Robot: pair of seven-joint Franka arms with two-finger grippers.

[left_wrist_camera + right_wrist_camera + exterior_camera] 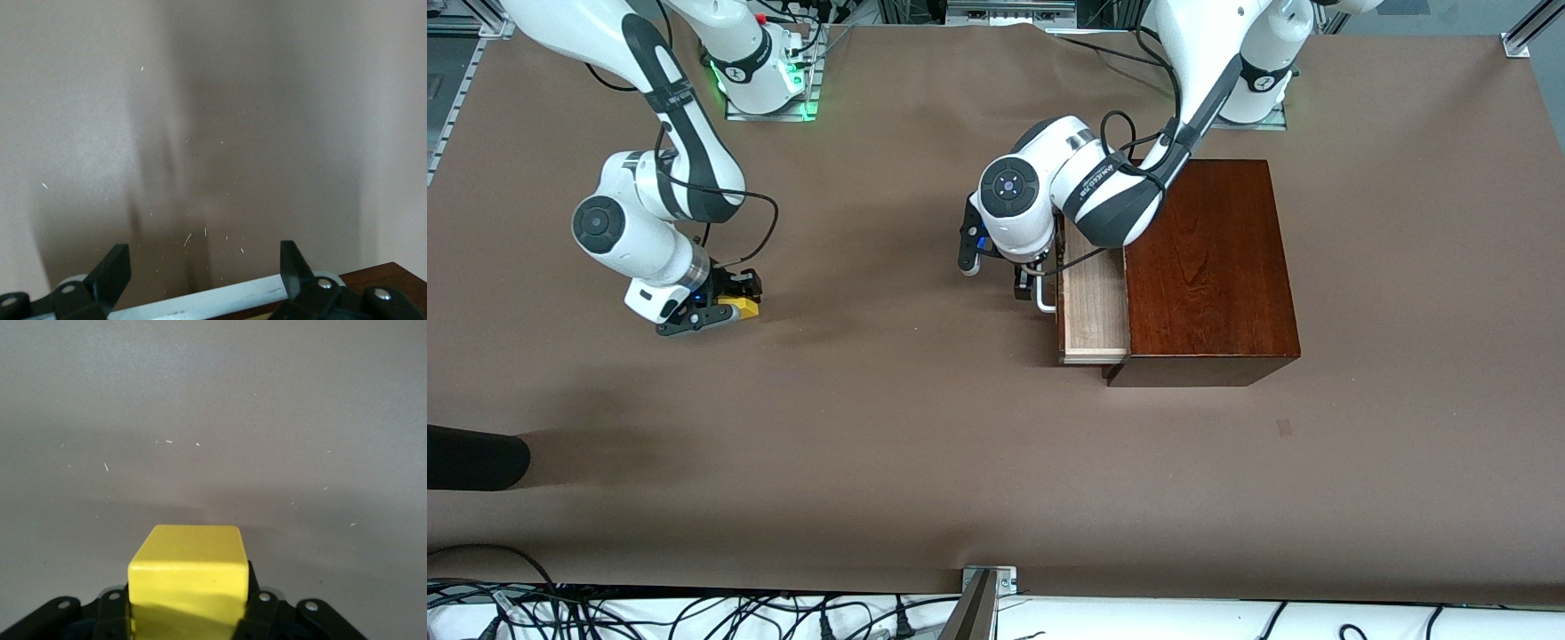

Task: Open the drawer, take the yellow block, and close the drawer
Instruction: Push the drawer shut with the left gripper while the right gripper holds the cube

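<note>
Two grippers work at the table. Right gripper (725, 307) pinches the yellow block (743, 308) low over the brown tabletop (871, 444), toward the right arm's end. Left gripper (1039, 289) stands at the white handle (1042, 298) of the part-open drawer (1092, 307), fingers (110, 277) spread wide beside the bar, not clamping.

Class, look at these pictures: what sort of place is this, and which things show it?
Probably a robotics lab: two robot arms bolted at a paper-covered table, loose cables along its edge, and only test props out, a wooden box and a yellow block.
</note>
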